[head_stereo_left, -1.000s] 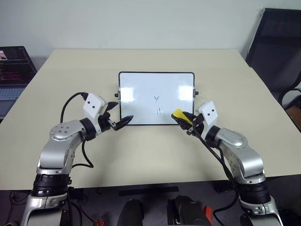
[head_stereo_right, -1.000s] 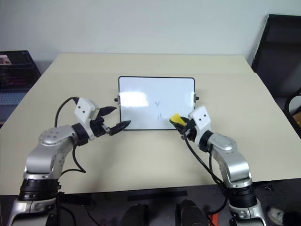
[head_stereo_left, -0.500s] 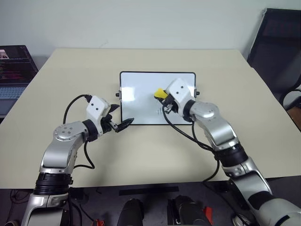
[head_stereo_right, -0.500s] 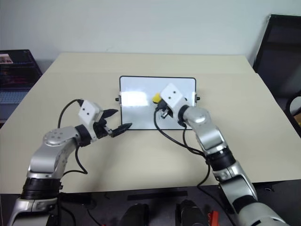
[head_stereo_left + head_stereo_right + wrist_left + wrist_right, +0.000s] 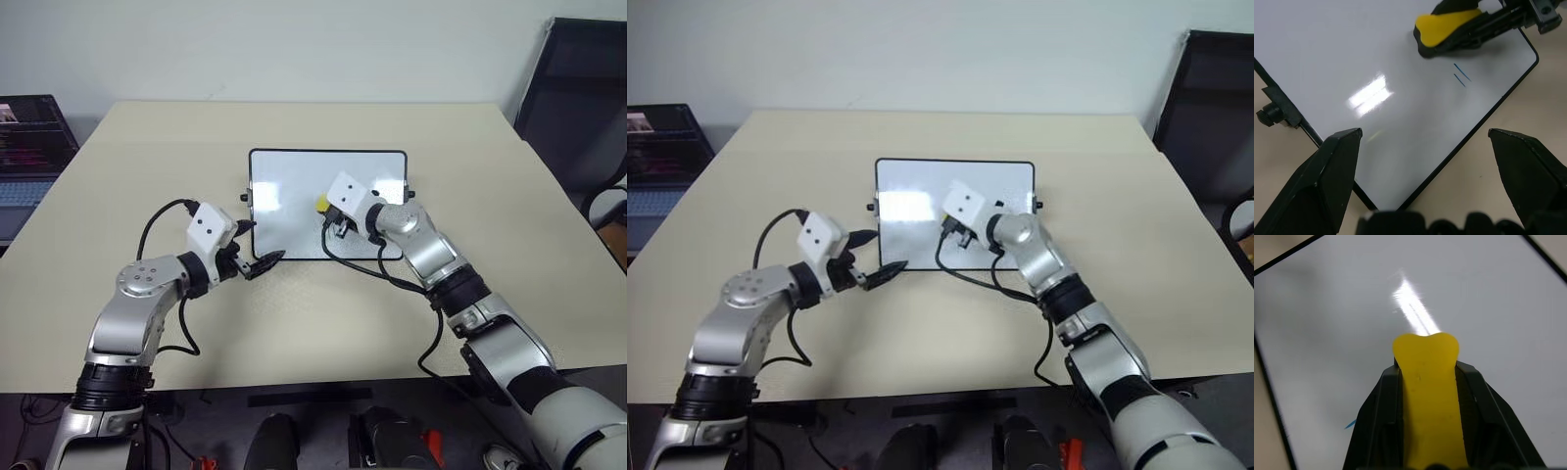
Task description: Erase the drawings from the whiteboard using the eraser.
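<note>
surface: beige table point(image 5: 490, 186), laptop point(image 5: 29, 147) far left | whiteboard point(image 5: 294, 186) at table centre | right gripper point(image 5: 1425, 364) pinching yellow eraser point(image 5: 1442, 24) over whiteboard | left gripper point(image 5: 1425, 142) spread at its near-left corner | room: black chair point(image 5: 578, 88) far right

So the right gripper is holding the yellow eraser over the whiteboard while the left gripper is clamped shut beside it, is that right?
Not quite: the left gripper is open, its fingers spread wide apart in the left wrist view. The rest holds: the right gripper is shut on the yellow eraser over the whiteboard.
</note>
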